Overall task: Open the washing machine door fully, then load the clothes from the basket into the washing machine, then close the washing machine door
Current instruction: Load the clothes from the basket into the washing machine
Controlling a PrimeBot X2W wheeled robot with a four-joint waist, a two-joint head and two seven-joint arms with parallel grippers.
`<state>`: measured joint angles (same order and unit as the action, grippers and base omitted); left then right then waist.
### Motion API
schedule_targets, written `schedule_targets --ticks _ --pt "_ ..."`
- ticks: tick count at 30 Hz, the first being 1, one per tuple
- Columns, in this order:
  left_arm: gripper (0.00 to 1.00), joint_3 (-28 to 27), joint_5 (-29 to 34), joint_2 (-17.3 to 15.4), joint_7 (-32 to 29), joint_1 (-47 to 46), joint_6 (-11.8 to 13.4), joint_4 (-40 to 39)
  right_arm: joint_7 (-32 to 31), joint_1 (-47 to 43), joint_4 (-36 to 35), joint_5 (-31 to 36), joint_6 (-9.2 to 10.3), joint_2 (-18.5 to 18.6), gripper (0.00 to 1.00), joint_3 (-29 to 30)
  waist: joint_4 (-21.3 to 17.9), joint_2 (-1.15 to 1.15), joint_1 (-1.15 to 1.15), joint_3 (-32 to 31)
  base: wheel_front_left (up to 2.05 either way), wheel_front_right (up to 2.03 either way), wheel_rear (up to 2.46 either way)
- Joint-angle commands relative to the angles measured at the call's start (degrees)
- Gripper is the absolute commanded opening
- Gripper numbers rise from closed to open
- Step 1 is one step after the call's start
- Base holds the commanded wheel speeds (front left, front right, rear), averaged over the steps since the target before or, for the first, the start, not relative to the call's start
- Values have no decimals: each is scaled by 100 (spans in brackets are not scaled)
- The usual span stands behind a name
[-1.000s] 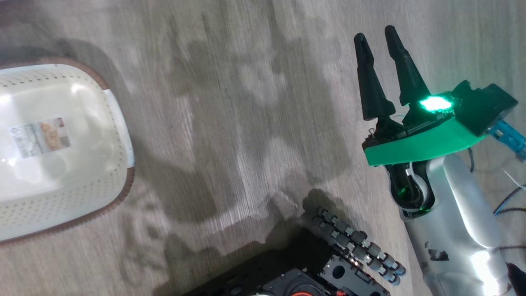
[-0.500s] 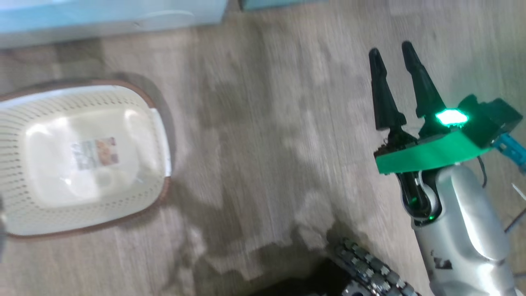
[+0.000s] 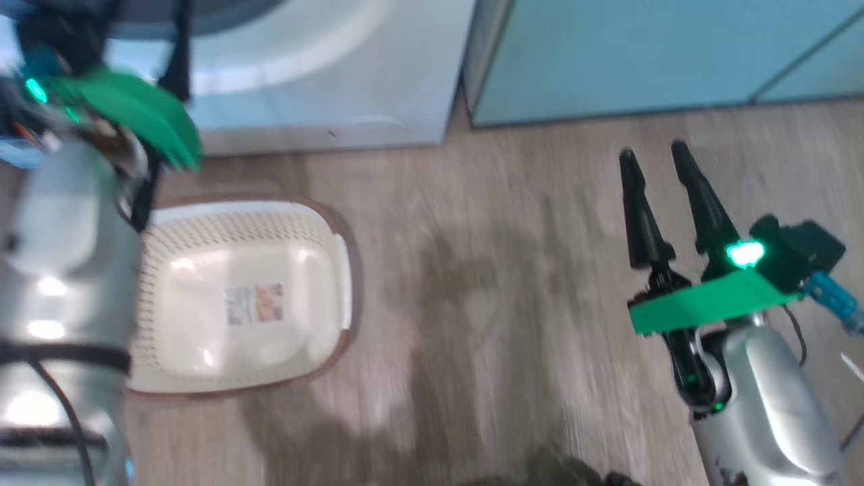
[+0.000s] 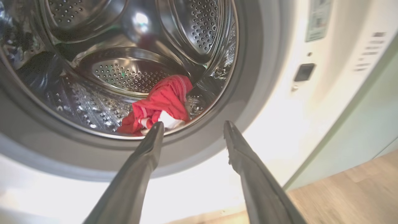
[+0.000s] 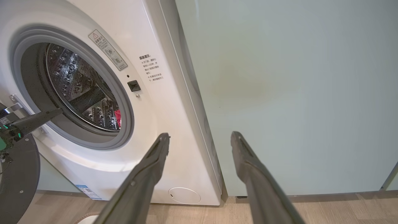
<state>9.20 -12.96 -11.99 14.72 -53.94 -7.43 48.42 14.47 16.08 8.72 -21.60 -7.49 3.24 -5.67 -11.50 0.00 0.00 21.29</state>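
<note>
My left claw (image 4: 192,124) is up at the mouth of the washer (image 5: 161,102), fingers apart and nothing between them. Its tips sit just in front of the grey seal (image 4: 248,77) at the low edge of the opening. The clothes (image 4: 161,102) lie inside the drum (image 4: 124,71), a red heap with a small white part, resting on the drum's bottom toward the near right, just beyond my left fingertip. From the right wrist I catch a sliver of that red through the opening, and one of the left claw's fingers (image 5: 34,119) reaching in from the left.

The drum mouth is uncovered. A dark round panel at the left edge of the right wrist view, below the hinge, looks to be the door (image 5: 18,177) swung open, though I see only part of it.

My right claw (image 3: 653,152) hangs over the wood floor (image 3: 472,304) well to the right, fingers spread and holding nothing, aimed at the seam between the washer and the teal cabinet (image 5: 279,93) on its right.

The basket (image 3: 202,229) stands on the floor near the washer's front, on the left, partly hidden by my left forearm. Its pale bottom shows, with a label stuck on it.
</note>
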Motion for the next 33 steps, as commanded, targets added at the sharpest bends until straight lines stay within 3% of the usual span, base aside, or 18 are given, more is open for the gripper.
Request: schedule_targets --ticks 1,7,20,33 --pt "100 -124 -70 -160 28 89 -4 -287 53 -105 -143 53 0 41 100 -69 363 0 0 -495 0 0 0" --pt "100 -248 -23 -90 28 1267 3 -1089 53 -419 -99 104 0 75 100 36 636 0 0 -1100 0 0 0" --pt "100 -551 253 537 28 3676 156 -2739 53 -1000 -69 164 0 71 100 87 902 0 0 -2116 0 0 0" --pt "100 -681 576 836 28 4630 208 -3631 53 -1282 -134 178 0 38 100 201 1059 0 0 -2321 0 0 0"
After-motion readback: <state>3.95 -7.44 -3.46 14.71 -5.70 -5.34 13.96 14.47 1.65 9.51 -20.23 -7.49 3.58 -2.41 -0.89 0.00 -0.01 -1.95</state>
